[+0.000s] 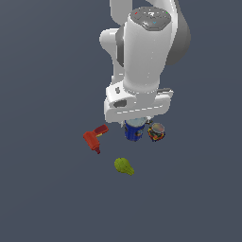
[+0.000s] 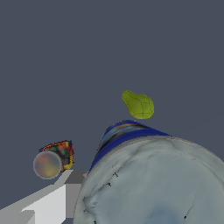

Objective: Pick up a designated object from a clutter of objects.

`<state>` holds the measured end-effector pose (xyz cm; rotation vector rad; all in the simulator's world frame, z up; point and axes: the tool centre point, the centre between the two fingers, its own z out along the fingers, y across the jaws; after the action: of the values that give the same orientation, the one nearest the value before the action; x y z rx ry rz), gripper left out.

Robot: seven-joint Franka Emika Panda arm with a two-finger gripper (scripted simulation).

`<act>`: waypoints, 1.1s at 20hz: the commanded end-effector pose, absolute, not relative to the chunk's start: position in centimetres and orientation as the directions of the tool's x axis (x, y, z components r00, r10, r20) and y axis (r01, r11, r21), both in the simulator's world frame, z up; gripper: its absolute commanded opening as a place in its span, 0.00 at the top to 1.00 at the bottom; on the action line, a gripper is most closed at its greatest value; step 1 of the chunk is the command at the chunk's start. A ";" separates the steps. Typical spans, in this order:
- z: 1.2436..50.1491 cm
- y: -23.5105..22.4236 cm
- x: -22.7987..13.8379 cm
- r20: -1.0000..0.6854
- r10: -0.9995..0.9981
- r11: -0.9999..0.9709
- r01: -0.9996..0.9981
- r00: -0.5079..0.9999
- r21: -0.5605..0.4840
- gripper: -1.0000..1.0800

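Now, near to far from the wrist.
End effector (image 1: 137, 119): low over the blue can; fingers hidden by the hand, so I cannot tell whether they are apart or clamped.
Blue can (image 1: 134, 130): upright on the table (image 1: 47, 198); its grey lid (image 2: 153, 183) fills much of the wrist view.
Orange can (image 1: 156, 132): just beside the blue can, on the exterior view's right.
Fruit (image 2: 138, 104): yellow-green, apart from both cans.
Red toy (image 1: 94, 138): toward the exterior view's left.

can (image 1: 134, 131) between drill (image 1: 93, 139), shorter can (image 1: 156, 132)
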<state>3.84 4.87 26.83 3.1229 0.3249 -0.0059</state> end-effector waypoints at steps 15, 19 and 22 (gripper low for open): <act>42.5 12.8 4.9 0.000 0.206 -0.979 0.206 0.979 0.001 1.00; 44.7 13.8 5.2 0.000 0.206 -0.979 0.206 0.979 0.000 1.00; 45.8 14.4 5.3 0.000 0.206 -0.979 0.206 0.979 0.000 1.00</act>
<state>5.26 14.14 44.96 3.1241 0.3255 -0.0057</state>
